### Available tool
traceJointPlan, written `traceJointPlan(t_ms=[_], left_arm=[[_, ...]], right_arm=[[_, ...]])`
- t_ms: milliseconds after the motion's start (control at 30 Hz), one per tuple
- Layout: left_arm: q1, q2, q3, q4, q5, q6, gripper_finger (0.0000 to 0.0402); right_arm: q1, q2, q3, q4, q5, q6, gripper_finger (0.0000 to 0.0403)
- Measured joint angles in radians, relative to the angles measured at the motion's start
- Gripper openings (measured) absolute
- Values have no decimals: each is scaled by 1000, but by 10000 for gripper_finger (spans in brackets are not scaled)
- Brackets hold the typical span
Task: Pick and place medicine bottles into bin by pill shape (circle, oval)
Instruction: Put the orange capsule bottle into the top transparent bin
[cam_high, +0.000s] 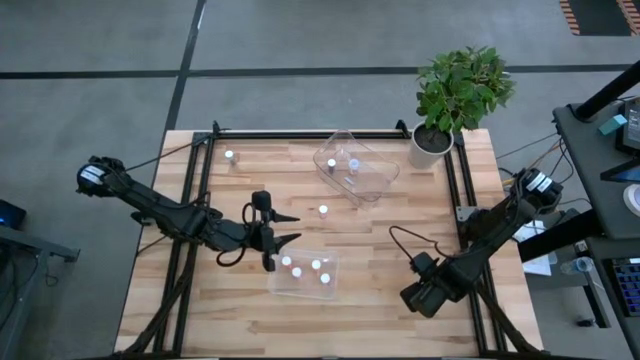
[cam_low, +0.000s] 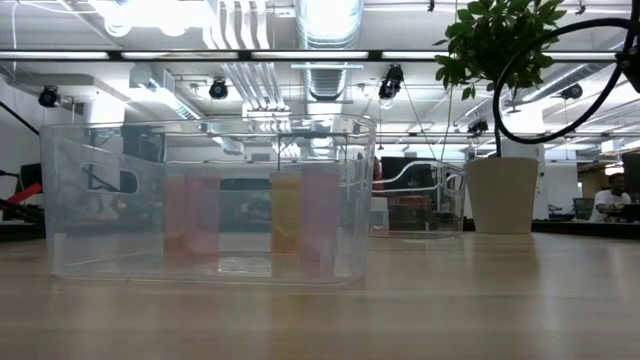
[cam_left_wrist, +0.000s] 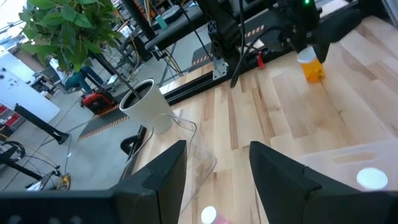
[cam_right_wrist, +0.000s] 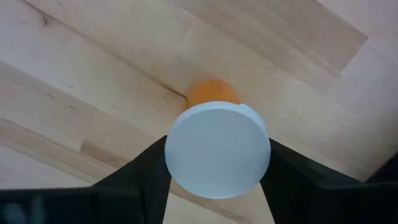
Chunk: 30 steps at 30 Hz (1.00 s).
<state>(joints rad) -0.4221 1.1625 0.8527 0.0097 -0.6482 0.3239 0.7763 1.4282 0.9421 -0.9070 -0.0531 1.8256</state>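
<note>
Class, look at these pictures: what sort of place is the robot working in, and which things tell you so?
Probably a robotics lab or workshop: exposed ceiling ducts, a bare concrete floor, and benches of equipment beside the wooden table.

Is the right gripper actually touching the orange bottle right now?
Touching. In the right wrist view, the right gripper has both dark fingers pressed against the white cap of the orange bottle, no gap on either side. The left wrist view shows it still on the table.

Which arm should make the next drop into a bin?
Right. The right gripper is already around the orange bottle, still on the table. The left gripper is open and holds nothing, beside the near bin.
</note>
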Motion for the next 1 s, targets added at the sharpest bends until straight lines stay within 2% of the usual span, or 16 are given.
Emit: traceJointPlan(t_ms=[167,300,500,733,1000], left_arm=[[-19,-28,-5,-30,-2,3,160],[-18,-62,-33,-28,-1,0,160],[-18,-119,-75,-20,-2,-4,160],[-18,-131,-76,-20,-1,-4,160],[-18,-127,-76,-18,0,-4,160]], right_arm=[[-35,-14,35,-19,-5,-16,207],[-87,-13,115,-102,9,-106,206],[-192,-12,254,-196,108,-265,203],[-374,-2,420,-171,241,-595,202],[-600,89,662,-178,263,-1054,202]])
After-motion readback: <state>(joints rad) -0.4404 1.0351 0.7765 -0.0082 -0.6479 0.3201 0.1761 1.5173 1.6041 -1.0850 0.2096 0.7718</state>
